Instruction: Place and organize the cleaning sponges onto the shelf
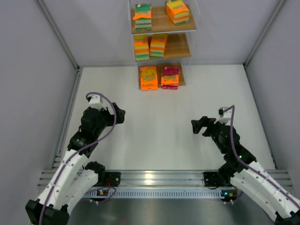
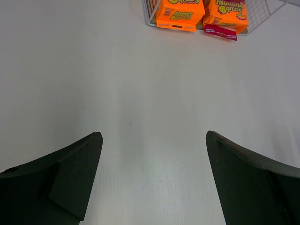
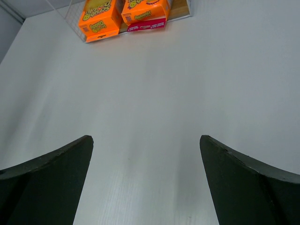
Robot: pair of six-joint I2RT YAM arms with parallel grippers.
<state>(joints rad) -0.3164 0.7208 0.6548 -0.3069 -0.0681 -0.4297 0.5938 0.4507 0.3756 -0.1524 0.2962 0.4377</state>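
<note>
Near edge of the white worktop [image 1: 154, 140]: both arm bases. Left end effector [image 1: 119, 114] has its fingers apart over bare worktop. Right end effector [image 1: 197, 125] is likewise apart, gripping nothing. Both are well apart from the shelf [image 1: 181, 46] at the far edge. Six sponge packs sit on it, two per tier. Bottom: orange pack [image 1: 148, 77] just beside pink-red pack [image 1: 170, 77]. Middle: two striped packs [image 1: 141, 47] side by side. Top: green-topped pack [image 1: 143, 17] and orange-topped pack [image 1: 177, 11], apart.
</note>
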